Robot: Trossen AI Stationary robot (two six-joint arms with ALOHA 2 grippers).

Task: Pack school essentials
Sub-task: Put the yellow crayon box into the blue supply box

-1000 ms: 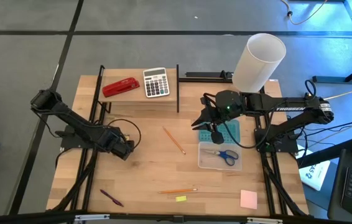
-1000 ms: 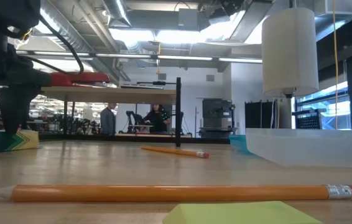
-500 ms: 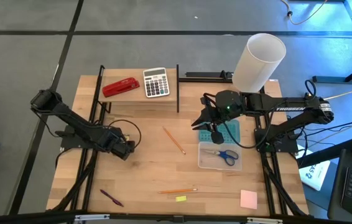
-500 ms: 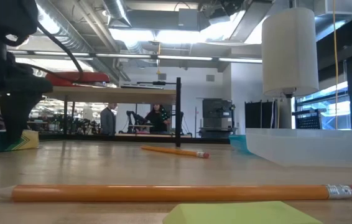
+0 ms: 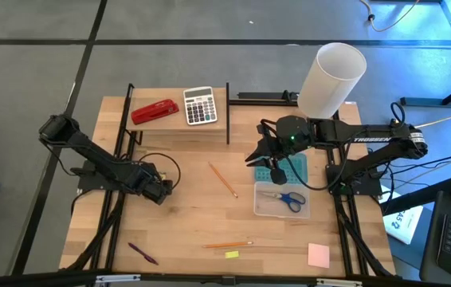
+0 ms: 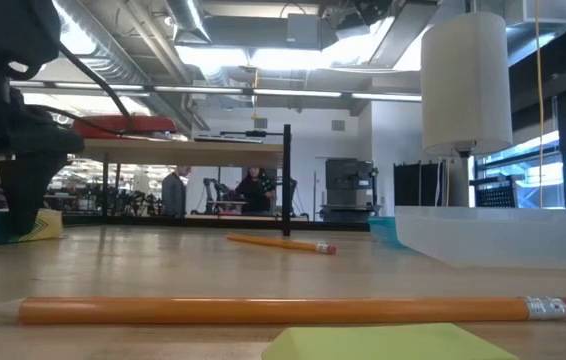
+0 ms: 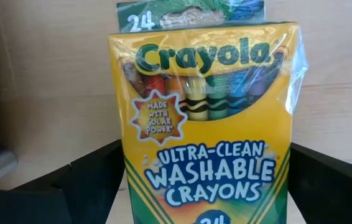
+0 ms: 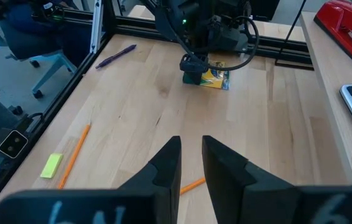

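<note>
High view, left to right: the left gripper [image 5: 160,190] sits low on the wooden surface [image 5: 194,211], its fingers spread wide on either side of the crayon box [image 7: 207,118], which fills the left wrist view between the two dark fingers [image 7: 331,180]. Whether those fingers touch the box cannot be told. The right wrist view shows the box lying flat under that gripper. A purple pen [image 5: 143,253] lies near the front left corner. On a raised shelf at the back sit a red stapler [image 5: 154,111] and a grey calculator [image 5: 200,105]. One pencil [image 5: 223,180] lies slanted at the middle of the surface; a second pencil [image 5: 227,245] lies near the front edge, with a small yellow piece [image 5: 232,254] just beside it. Right of centre, the right gripper [image 5: 276,173] hangs above a teal tray behind a clear tray [image 5: 267,209], its fingers [image 8: 170,165] nearly pressed together with nothing between them. Blue-handled scissors [image 5: 283,197] lie inside the clear tray. A pink note pad [image 5: 318,255] rests at the front right corner. A white cylinder [image 5: 331,78] stands at the back right.
</note>
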